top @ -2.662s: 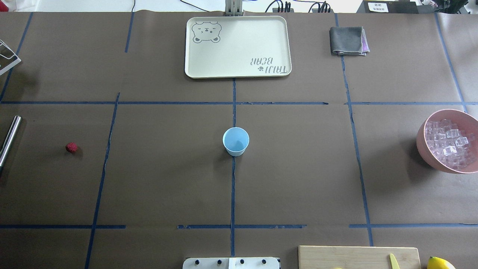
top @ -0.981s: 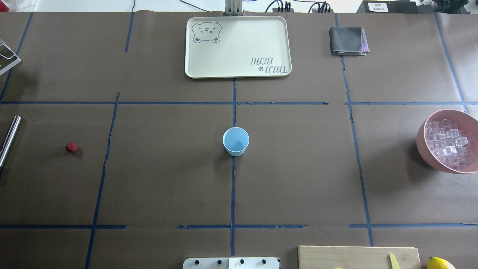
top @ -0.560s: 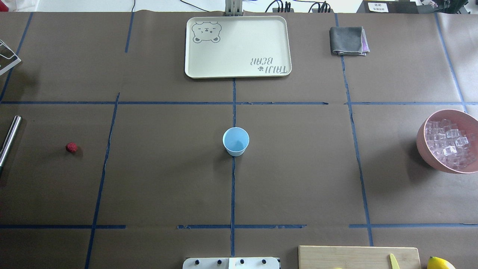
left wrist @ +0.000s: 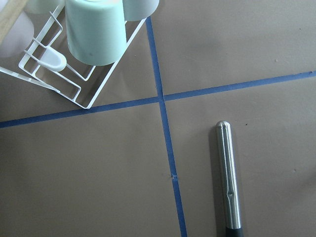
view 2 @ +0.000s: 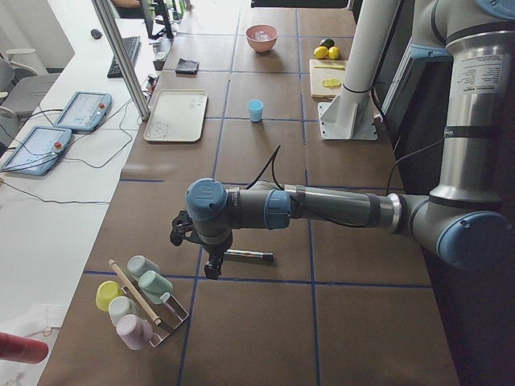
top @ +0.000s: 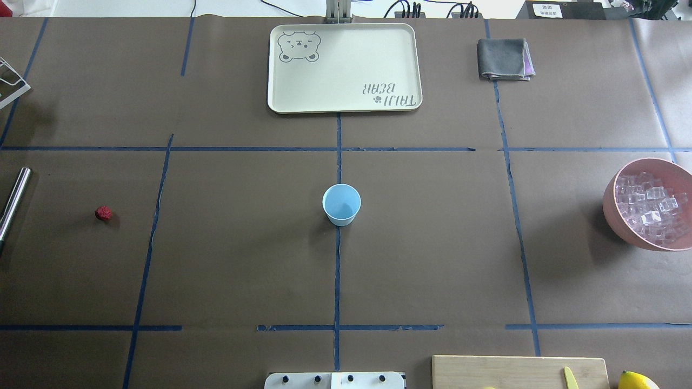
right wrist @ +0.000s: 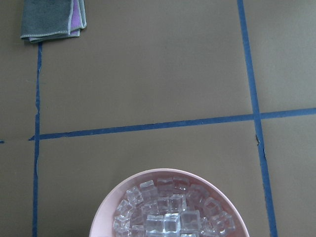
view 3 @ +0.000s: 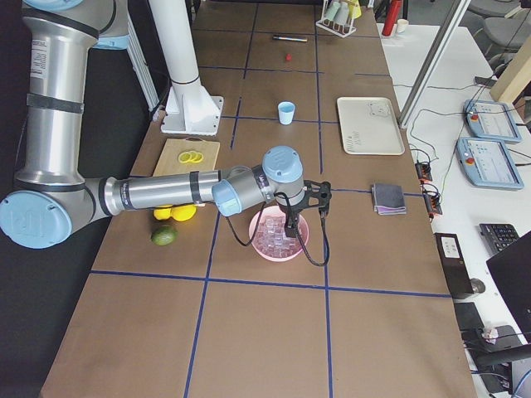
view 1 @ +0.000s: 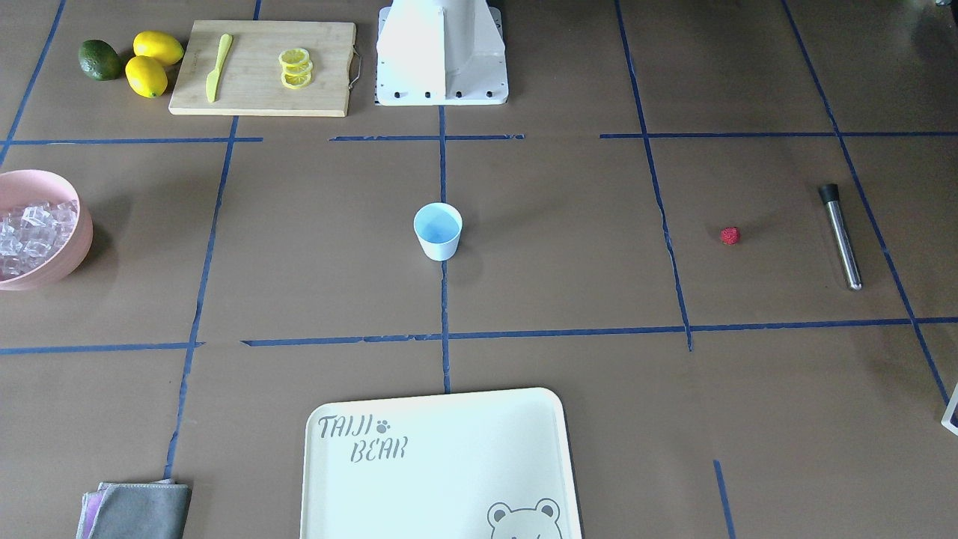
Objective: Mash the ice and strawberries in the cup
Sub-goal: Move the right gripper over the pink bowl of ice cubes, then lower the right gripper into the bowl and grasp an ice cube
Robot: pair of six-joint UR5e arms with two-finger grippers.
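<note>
Well, from my remote seat the left gripper (view 2: 212, 269) shows only in the left side view, pointing down over the counter (top: 432, 259), and I cannot tell how wide its jaws stand. Its wrist camera looks down on a steel muddler (left wrist: 227, 177) lying flat at lower right, with a white wire cup rack (left wrist: 54, 74) at upper left. The right gripper (view 3: 290, 230) also shows only from the side, hanging over the pink bowl (right wrist: 165, 172); I cannot tell its opening either. The ice (right wrist: 168, 217) is heaped inside that bowl, at the counter's right end.

The strawberry (top: 103, 213) lies alone on the counter towards the left, near the muddler and well apart from the cup (top: 341, 204). The cup stands upright at the centre, on a blue tape line, and I see nothing inside it.

Farther out are the cream bear tray (top: 344, 67), a folded grey cloth (top: 504, 58), and by the robot's base a cutting board (view 1: 262, 90) carrying lemon slices (view 1: 295, 67) and a yellow knife (view 1: 217, 66), with two lemons (view 1: 153, 64) and an avocado (view 1: 99, 60) beside it.
</note>
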